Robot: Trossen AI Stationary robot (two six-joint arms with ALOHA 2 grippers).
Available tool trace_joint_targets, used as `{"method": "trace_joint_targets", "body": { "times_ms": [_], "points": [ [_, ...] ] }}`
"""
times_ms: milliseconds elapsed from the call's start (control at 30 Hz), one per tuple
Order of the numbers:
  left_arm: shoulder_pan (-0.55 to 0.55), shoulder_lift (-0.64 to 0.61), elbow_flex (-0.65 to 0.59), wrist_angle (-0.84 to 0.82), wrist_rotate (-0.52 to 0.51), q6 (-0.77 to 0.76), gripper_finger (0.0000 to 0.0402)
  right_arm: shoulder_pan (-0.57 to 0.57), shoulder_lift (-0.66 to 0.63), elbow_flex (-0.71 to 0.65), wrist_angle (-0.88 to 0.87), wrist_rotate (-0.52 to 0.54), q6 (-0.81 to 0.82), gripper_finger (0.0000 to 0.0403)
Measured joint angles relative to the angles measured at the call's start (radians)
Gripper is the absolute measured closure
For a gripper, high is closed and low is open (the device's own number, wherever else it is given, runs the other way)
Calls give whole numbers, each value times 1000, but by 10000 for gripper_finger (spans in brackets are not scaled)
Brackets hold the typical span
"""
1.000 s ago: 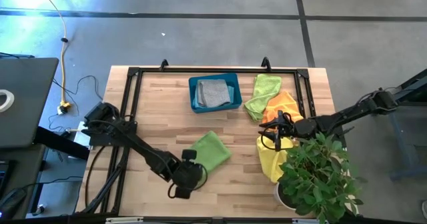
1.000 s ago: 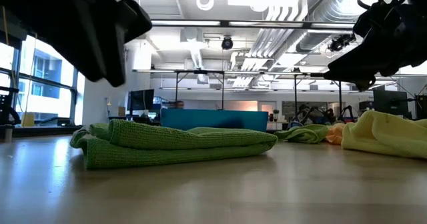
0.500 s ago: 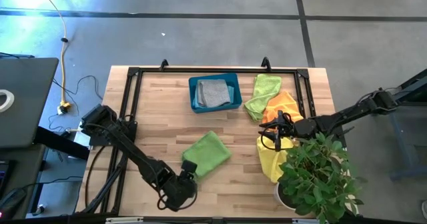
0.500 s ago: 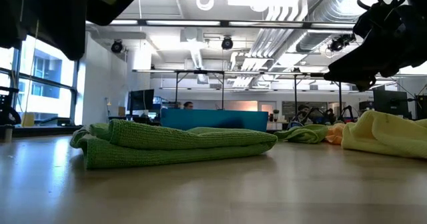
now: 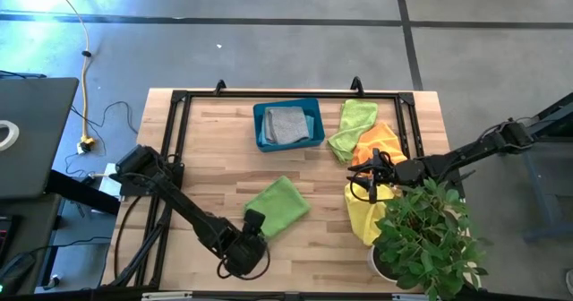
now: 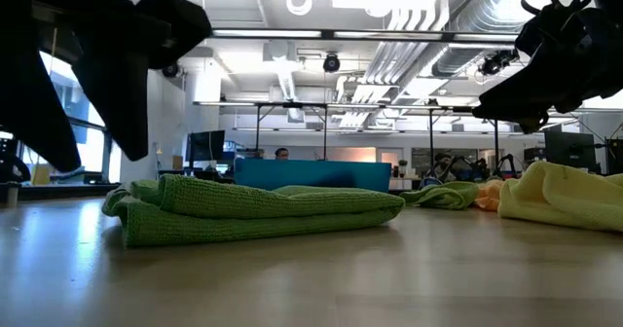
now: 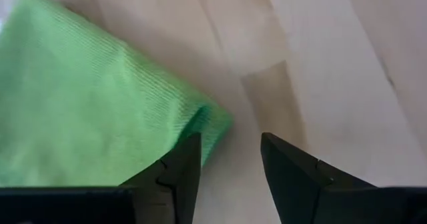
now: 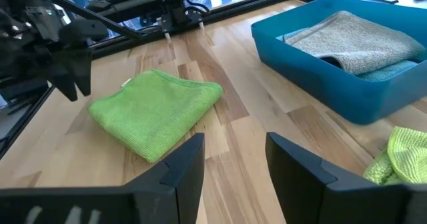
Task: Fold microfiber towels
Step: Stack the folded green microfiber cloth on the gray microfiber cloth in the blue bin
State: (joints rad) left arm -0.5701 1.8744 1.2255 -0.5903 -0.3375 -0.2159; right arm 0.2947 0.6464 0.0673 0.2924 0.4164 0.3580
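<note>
A folded lime green towel (image 5: 279, 204) lies flat on the table's middle; it also shows in the low view (image 6: 253, 210) and the right wrist view (image 8: 157, 111). My left gripper (image 5: 252, 232) is open and hovers just off the towel's near corner (image 7: 212, 121), its fingers over the bare wood beside that corner. My right gripper (image 5: 371, 177) is open and empty above a crumpled yellow towel (image 5: 361, 213). An orange towel (image 5: 380, 141) and another lime green towel (image 5: 352, 126) lie bunched at the far right. A grey towel (image 5: 285, 124) lies folded in the teal bin (image 5: 313, 138).
A leafy potted plant (image 5: 425, 238) stands at the near right corner, close to my right arm. The teal bin stands at the far middle, a light blue cloth (image 8: 393, 71) under the grey one. A black frame (image 5: 179, 140) runs along the left and far edges. Bare wood lies left of the folded towel.
My left gripper has drawn back and up toward the table's near edge, then come back down toward the folded green towel's near corner. The towel has stayed where it was. My right arm has kept still.
</note>
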Motion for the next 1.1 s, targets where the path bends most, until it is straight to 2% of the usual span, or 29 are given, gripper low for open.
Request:
{"method": "trace_joint_targets", "body": {
  "times_ms": [133,333,467,600,733,900,1000,1100],
  "points": [
    [-9,0,0,-23,-87,-11,237,0,0,0,-3,0,0,252],
    [9,14,-19,-52,-96,-71,179,0,0,0,-4,0,0,252],
    [27,10,-58,-35,-104,-41,166,0,0,0,-14,0,0,252],
    [43,11,-99,-25,-117,8,167,0,1,1,-19,0,0,252],
    [72,5,-141,39,-65,23,169,0,1,1,-22,0,0,252],
    [104,4,-163,83,-64,89,173,0,1,1,-23,0,0,252],
    [120,5,-163,108,-70,89,193,0,1,1,-23,0,0,252],
    [135,8,-163,120,-77,88,233,0,1,1,-25,0,0,252]
  ]
}}
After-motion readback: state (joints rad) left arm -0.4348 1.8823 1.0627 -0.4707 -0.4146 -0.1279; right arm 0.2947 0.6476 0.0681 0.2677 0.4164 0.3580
